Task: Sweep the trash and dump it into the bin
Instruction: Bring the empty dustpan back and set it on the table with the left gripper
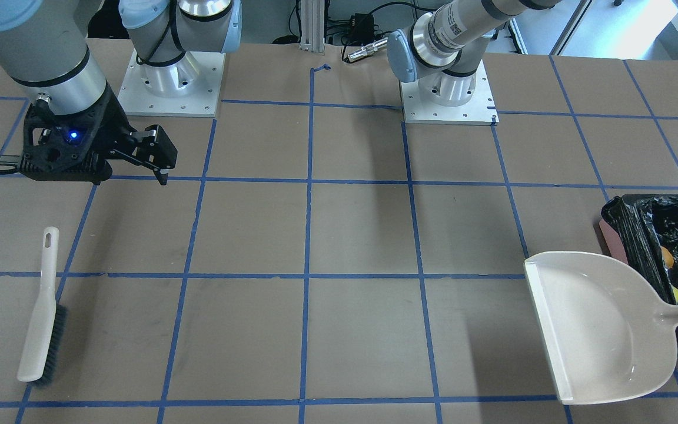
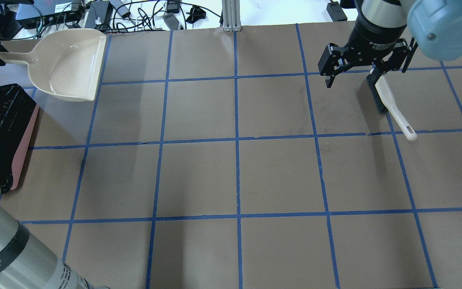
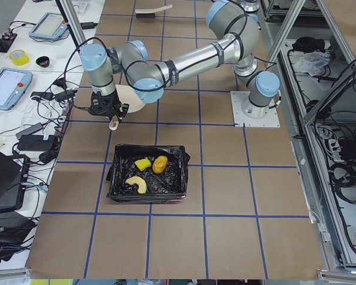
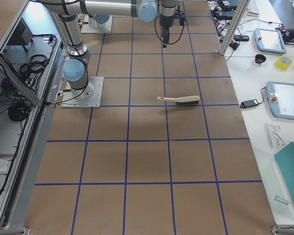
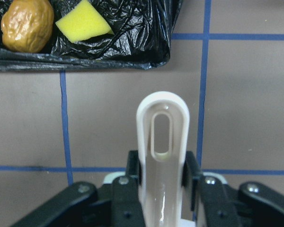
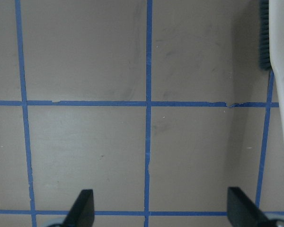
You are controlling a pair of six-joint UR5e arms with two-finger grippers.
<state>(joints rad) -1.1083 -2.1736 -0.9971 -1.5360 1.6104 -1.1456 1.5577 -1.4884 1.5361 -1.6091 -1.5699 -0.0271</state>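
Setting the dustpan (image 1: pixel 598 324) down cleanly looks like the step in hand, since all the trash already lies in the bin (image 1: pixel 624 221): the potato (image 5: pixel 27 24) and the sponge (image 5: pixel 83 26) sit side by side on the black liner, and the melon slice (image 3: pixel 136 184) lies nearer the bin's other end. The pan itself is empty. The left gripper (image 5: pixel 163 175) is clamped on the dustpan's handle just below its hanging slot, with the handle's tip pointing at the bin across a strip of bare table (image 1: pixel 362 235). Whether the pan's base already touches the table I cannot tell. To finish well, I would lower it level until the base sits flat, keep the handle clear of the crinkled liner so the bag is not dragged, then part the fingers fully and lift straight up so neither pad catches the handle. The left arm is stretched far out from its base toward the table's far edge, wrist turned down and gripper hanging vertically over the handle. The right gripper (image 6: pixel 162 210) hovers above the table on the other side, wrist also pointing down, jaws spread wide with nothing between them. The brush (image 1: pixel 42 318) lies flat on the table just beside it, outside the fingers, well apart from the bin.
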